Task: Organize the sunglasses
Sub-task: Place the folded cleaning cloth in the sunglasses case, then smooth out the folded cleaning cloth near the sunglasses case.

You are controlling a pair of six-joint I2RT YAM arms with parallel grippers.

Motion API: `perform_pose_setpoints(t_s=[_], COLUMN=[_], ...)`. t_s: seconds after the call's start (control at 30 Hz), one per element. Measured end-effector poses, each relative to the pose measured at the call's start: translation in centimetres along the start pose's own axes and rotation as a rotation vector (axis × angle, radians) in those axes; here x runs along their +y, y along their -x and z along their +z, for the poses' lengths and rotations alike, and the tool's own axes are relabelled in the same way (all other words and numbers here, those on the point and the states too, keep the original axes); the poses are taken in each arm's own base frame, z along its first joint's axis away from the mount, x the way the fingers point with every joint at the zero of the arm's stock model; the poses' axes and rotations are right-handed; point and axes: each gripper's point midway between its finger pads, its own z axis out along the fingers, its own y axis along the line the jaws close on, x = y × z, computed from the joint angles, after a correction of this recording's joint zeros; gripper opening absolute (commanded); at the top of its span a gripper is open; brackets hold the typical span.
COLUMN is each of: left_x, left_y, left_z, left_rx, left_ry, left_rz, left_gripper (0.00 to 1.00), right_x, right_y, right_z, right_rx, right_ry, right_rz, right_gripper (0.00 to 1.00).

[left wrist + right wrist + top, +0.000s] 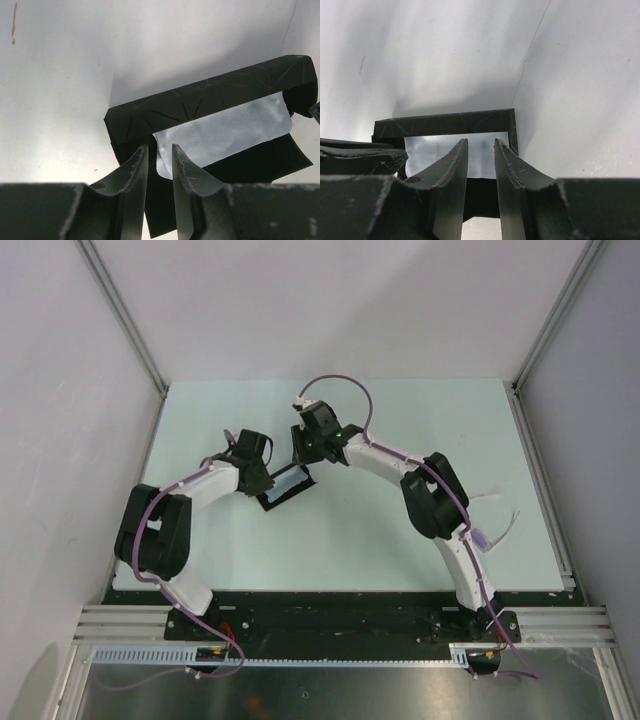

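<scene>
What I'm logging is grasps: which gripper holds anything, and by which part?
Nothing seems held: left gripper and right gripper hover slightly open over the black case.

You are holding both arms bent toward each other: your left arm (205, 483) is leaning in from the left, your right arm (385, 458) from the right, wrists near together. The left jaws and the right jaws are standing slightly apart.

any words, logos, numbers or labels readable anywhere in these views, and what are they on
No text can be read.
black case: only thin crossing lines, no lettering.
light blue cloth on the case: blank.
table: no writing.
rail at the near edge: any labels too small to tell.
</scene>
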Motion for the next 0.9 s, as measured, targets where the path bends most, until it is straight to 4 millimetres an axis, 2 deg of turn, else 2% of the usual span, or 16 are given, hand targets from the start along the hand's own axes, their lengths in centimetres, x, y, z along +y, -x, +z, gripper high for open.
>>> perform_pose_setpoints(t_s=[0.17, 0.27, 0.47, 0.63, 0.77, 0.9], left_x=[-0.1, -0.2, -0.3, 1.3, 3.0, 3.4], left_y=[0.1, 0.3, 1.7, 3.1, 3.1, 2.8], left_z=[-0.2, -0.5, -2.0, -2.9, -2.5, -2.4], left_rx=[-0.001, -0.008, -0.057, -0.093, -0.086, -0.069], left_ry=[-0.006, -0.012, -0.038, -0.028, 0.003, 0.004], left_rz=[-0.001, -0.002, -0.006, -0.038, -0.056, -0.053], left_gripper=[0.29, 0.29, 0.31, 0.29, 0.27, 0.26], right_x=[0.9, 1.5, 3.4, 5.8, 7.7, 8.4], right_y=[0.4, -0.1, -0.9, -2.1, -3.3, -5.1], right_z=[-0.4, -0.4, -0.4, -0.4, 0.0, 1.0], right_rx=[-0.015, -0.003, 0.017, 0.041, 0.064, 0.102], right_ry=[0.012, 0.023, 0.079, 0.153, 0.209, 0.229], right_rz=[-0.016, -0.025, -0.04, -0.053, -0.063, -0.065], right_gripper=[0.11, 0.07, 0.02, 0.01, 0.0, 0.0])
